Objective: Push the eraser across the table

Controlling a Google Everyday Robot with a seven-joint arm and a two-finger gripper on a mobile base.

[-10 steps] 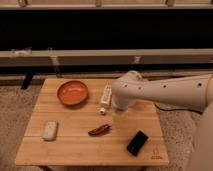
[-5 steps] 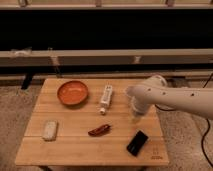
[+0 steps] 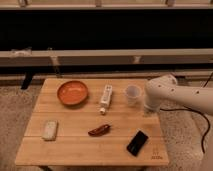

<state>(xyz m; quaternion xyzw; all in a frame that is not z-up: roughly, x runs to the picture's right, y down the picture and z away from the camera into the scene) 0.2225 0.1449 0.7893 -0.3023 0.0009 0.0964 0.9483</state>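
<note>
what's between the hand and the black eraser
Only bare table wood, in the camera view: the hand hangs near the right edge, the eraser nearer the front.

the one camera looks down at a slant from in front of the small square light-wood plank table [image 3: 75, 147], facing the dark wall [image 3: 100, 30] behind, near enough that the tabletop fills the lower view, the gripper [image 3: 148, 111] over its right part.

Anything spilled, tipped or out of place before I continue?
Nothing stands out: cup upright, eraser flat near the front edge, gripper beside the cup at the table edge.
</note>
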